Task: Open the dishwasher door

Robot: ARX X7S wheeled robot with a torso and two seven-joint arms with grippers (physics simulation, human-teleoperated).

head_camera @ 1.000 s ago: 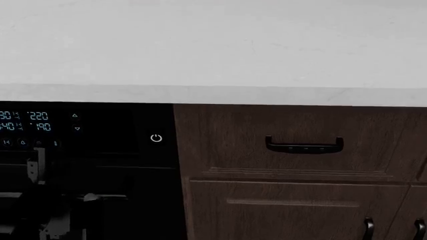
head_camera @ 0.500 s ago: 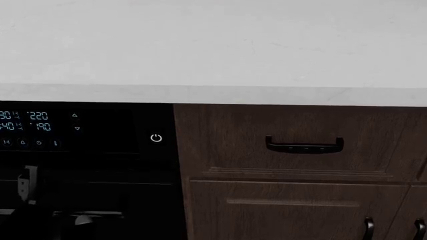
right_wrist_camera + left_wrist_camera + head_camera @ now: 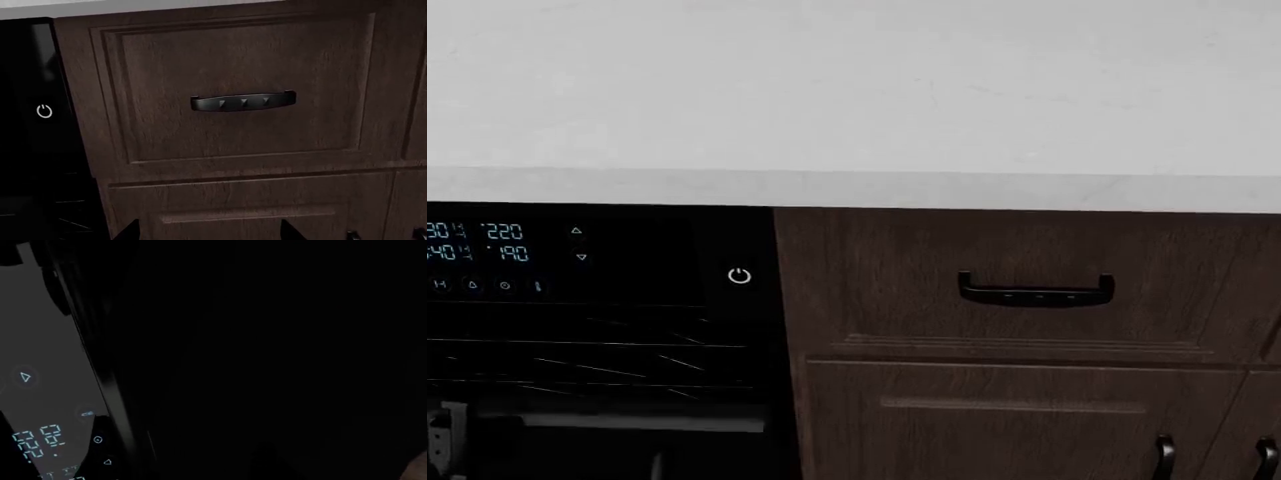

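Note:
The dishwasher door (image 3: 614, 455) is a glossy black panel under the control strip (image 3: 507, 257) with cyan digits and a white power icon (image 3: 739, 275). Its top edge with the grey bar handle (image 3: 641, 422) is tipped down and out, and rack wires (image 3: 587, 365) show in the gap. A grey part of my left gripper (image 3: 441, 432) shows at the handle's left end, and its jaws are hidden. The left wrist view is nearly all black door (image 3: 267, 365) beside the lit strip (image 3: 40, 440). My right gripper (image 3: 208, 231) is open and empty, facing a brown drawer front (image 3: 240, 135).
A white countertop (image 3: 854, 100) runs above. Dark brown cabinets stand right of the dishwasher: a drawer with a black handle (image 3: 1036, 291) and doors below with black handles (image 3: 1161, 455). The power icon also shows in the right wrist view (image 3: 44, 111).
The door's top edge and handle have swung down and outward, and the rack wires have come into view. My left gripper has moved down and left with the handle. The right arm has not moved.

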